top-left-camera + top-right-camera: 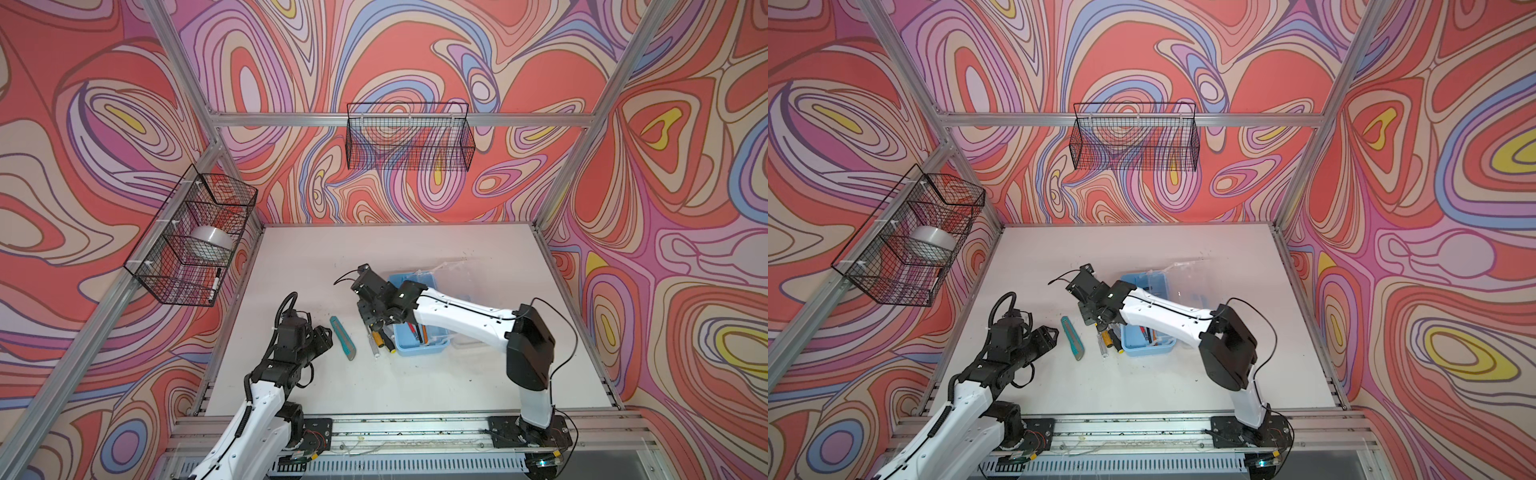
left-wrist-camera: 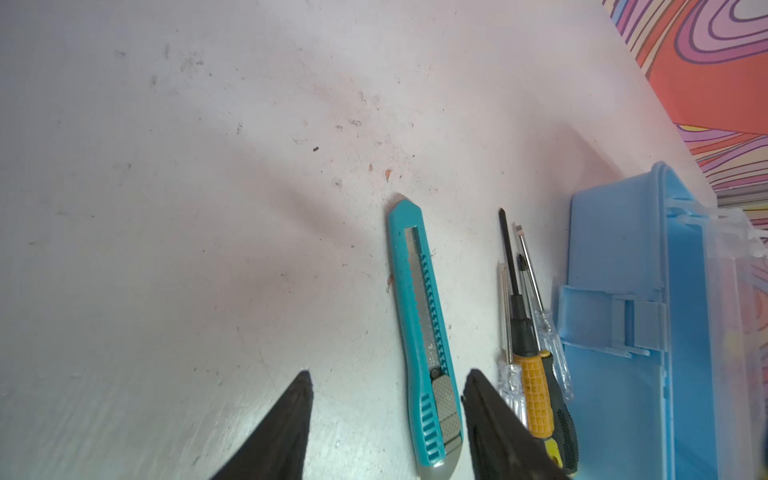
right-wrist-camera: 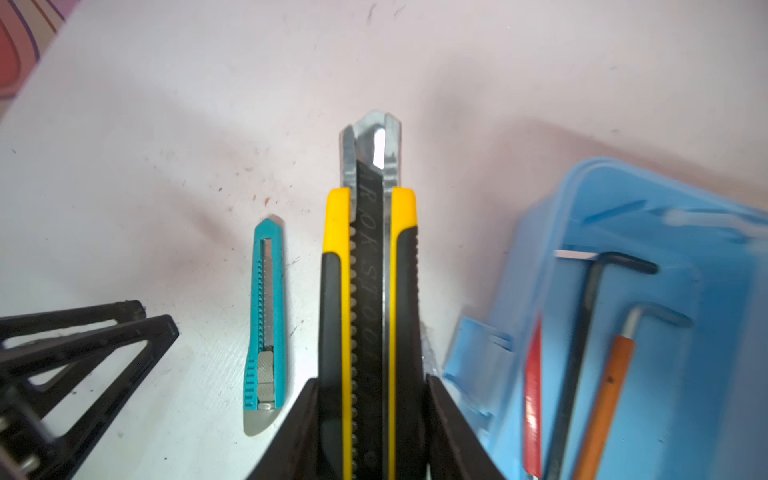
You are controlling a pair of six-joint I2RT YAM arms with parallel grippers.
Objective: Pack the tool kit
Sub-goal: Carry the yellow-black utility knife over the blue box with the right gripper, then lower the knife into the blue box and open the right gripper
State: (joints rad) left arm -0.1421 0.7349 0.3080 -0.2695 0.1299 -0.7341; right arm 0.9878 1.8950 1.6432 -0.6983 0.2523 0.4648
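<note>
I'm looking at a job that I'd judge roughly half done. The right gripper [image 3: 370, 386] is clamping its jaws on the yellow-and-black utility knife [image 3: 370, 257], with the knife's nose pointing out ahead and hanging over the table [image 3: 124, 166], just beside the light-blue case [image 3: 582, 183] but not yet inside it. The case is sitting open, and I'm seeing a black hex key [image 3: 582, 332], a second hex key [image 3: 660, 313] and a red pencil [image 3: 533, 395] already lying in it.

Now the left side: the left gripper [image 2: 387, 374] is hovering with its jaws apart and nothing between them, near the tail end of the teal utility knife [image 2: 424, 328], which is lying flat on the table. The screwdrivers [image 2: 534, 386] are bunched together right against the case's outer wall.

So I'm reckoning what's left: dropping this yellow knife in, fetching the teal one, gathering the screwdrivers, then closing the case.
</note>
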